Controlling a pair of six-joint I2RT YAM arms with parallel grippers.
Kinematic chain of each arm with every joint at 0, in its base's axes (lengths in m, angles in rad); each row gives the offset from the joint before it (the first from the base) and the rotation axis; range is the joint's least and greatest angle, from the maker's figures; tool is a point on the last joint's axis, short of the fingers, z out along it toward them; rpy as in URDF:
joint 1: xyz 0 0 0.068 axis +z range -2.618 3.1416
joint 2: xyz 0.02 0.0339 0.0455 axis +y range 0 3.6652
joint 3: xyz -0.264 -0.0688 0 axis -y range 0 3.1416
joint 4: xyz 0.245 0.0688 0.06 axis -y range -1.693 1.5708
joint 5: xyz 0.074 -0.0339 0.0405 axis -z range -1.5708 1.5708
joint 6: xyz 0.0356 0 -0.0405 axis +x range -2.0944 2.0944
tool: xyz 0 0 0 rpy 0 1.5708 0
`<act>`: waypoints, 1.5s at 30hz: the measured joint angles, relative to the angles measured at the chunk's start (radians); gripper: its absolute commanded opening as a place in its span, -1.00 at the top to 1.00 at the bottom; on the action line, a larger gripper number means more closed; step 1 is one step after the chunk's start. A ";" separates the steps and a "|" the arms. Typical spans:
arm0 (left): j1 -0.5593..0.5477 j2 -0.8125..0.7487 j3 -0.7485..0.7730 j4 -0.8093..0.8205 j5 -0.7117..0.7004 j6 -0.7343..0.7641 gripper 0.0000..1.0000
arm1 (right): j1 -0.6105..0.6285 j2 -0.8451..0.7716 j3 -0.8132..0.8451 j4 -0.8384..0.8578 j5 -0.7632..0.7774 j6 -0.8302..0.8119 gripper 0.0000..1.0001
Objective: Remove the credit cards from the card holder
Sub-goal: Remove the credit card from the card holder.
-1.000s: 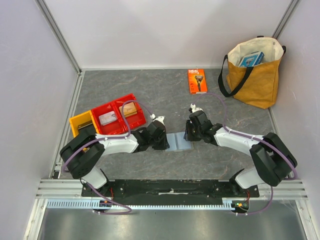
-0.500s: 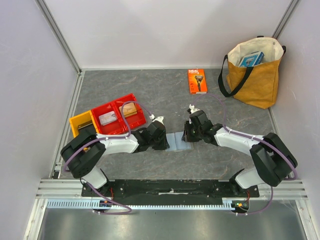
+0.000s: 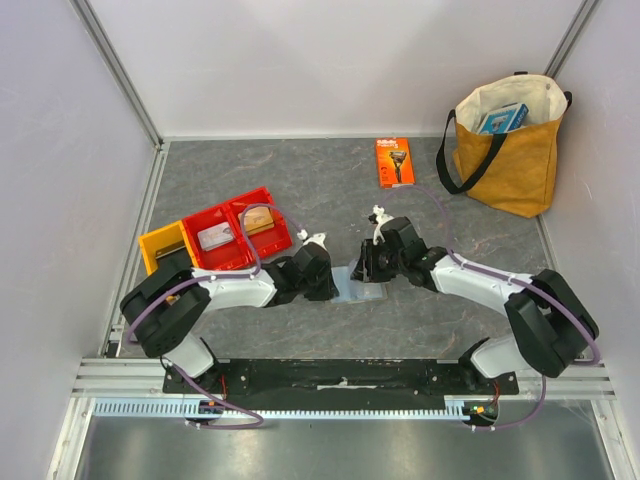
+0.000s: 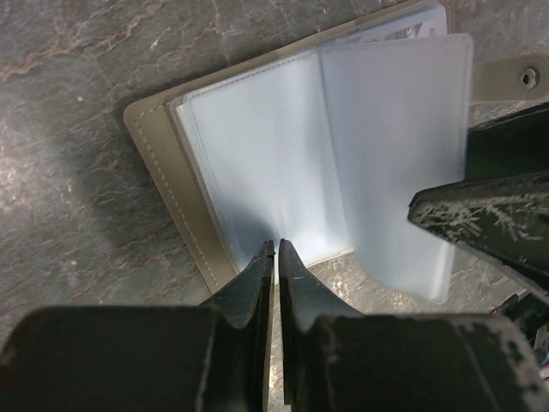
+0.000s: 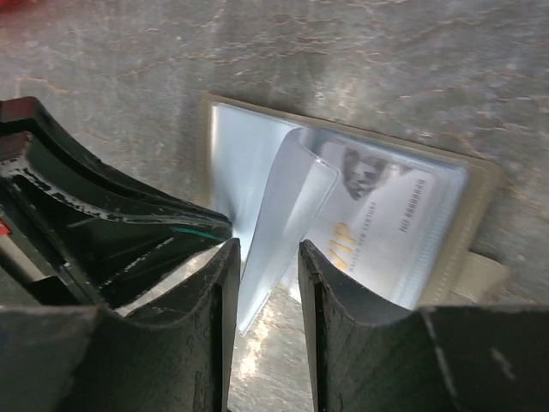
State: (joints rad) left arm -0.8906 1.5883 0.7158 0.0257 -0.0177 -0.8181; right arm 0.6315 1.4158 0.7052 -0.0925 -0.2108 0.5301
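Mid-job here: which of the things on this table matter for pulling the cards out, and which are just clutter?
Job: card holder, lying open; card in its sleeve; left gripper; right gripper.
Lying about: razor package; bag; red bins; yellow bin.

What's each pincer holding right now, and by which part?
Left pincer looks shut on the card holder, at the edge of its clear sleeves. Right pincer is open, with a loose sleeve standing ungripped in its gap.
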 measured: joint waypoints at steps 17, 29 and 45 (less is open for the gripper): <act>-0.004 -0.362 -0.194 -0.001 -0.135 -0.123 0.64 | 0.078 0.150 0.059 0.093 -0.130 0.024 -0.34; -0.005 -0.330 -0.048 0.037 -0.056 -0.124 0.63 | 0.006 0.013 0.086 -0.003 0.007 -0.054 -0.05; 0.015 0.025 0.095 0.106 0.053 -0.124 0.64 | -0.141 0.022 -0.055 0.029 0.011 -0.070 0.39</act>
State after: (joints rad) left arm -0.8757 1.6131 0.8104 0.1318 0.0349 -0.9424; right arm 0.4904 1.4376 0.6506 -0.0639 -0.1997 0.4599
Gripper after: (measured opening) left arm 0.179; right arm 0.343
